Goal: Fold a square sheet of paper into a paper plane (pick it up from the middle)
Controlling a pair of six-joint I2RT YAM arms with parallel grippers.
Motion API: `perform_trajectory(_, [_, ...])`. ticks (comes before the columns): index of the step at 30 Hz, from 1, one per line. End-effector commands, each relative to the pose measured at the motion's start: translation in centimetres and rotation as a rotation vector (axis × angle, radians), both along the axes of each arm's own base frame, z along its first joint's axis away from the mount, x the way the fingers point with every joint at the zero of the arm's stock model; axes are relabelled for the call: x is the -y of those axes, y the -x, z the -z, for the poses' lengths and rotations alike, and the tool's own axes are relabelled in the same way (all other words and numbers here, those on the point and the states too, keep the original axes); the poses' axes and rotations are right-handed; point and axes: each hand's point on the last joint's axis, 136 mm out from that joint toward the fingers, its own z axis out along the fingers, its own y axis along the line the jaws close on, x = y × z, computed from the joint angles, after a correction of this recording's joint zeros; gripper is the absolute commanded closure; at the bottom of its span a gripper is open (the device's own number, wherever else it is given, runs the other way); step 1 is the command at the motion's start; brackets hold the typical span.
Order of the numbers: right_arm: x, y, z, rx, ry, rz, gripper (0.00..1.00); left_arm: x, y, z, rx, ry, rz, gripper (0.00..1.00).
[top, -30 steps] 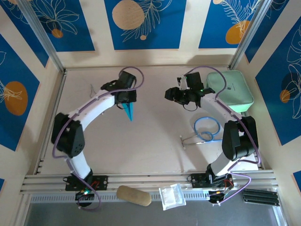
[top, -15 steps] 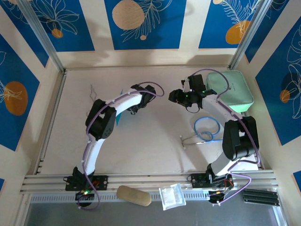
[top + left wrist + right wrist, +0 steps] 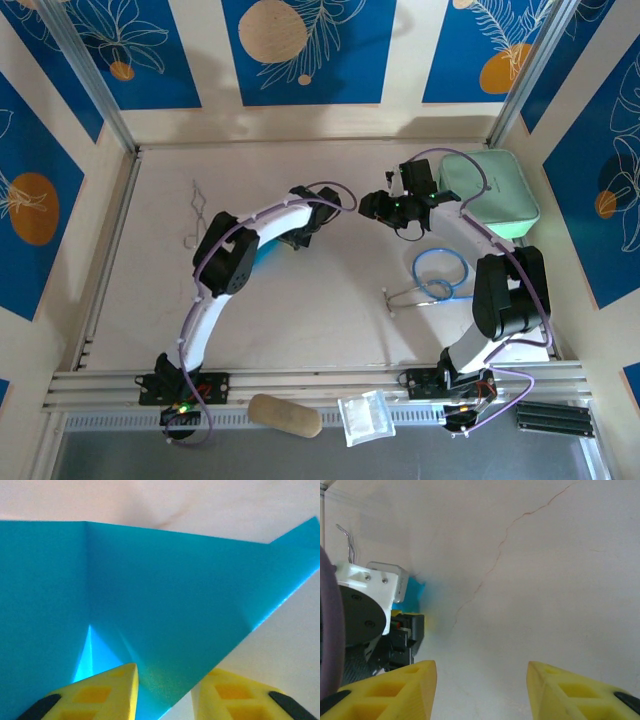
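The teal-blue paper plane (image 3: 165, 590) is a creased, pointed fold lying close under my left wrist camera. In the top view a strip of the paper plane (image 3: 264, 252) shows beside the left forearm, low over the table. My left gripper (image 3: 162, 695) has its yellow fingers (image 3: 112, 692) apart, and the paper's lower edge runs through the gap between them. The left gripper (image 3: 300, 232) sits mid-table. My right gripper (image 3: 368, 205) hovers just to its right, open, facing it. In the right wrist view the right gripper (image 3: 482, 690) has nothing between its fingers, and a bit of the paper plane (image 3: 415, 591) shows at left.
A mint-green pouch (image 3: 490, 190) lies at the back right. A blue stethoscope sits near the right arm. A pair of metal tongs lies at the left. A tan roll (image 3: 285, 415) and a clear plastic bag (image 3: 365, 415) rest on the front rail.
The left arm has moved its gripper down with the paper, and its jaws have parted from shut. The right gripper has shifted slightly to the right.
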Motion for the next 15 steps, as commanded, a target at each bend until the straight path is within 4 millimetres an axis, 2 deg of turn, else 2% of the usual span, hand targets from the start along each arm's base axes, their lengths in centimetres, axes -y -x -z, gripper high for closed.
perform_trajectory(1, [0.0,0.4,1.0,-0.039,-0.010,0.006,0.49,4.4,1.3,-2.4,-0.008,0.249,-0.001,0.64])
perform_trajectory(5, [0.2,0.4,1.0,-0.038,-0.009,0.020,0.49,6.7,3.0,-3.5,-0.045,0.420,-0.017,0.62])
perform_trajectory(10, [0.9,0.4,1.4,-0.044,-0.018,0.061,0.49,11.6,6.2,-4.6,-0.143,0.781,-0.035,0.59])
perform_trajectory(15, [1.6,0.3,1.5,-0.046,-0.036,0.098,0.49,14.2,8.0,-5.7,-0.205,1.004,-0.033,0.57])
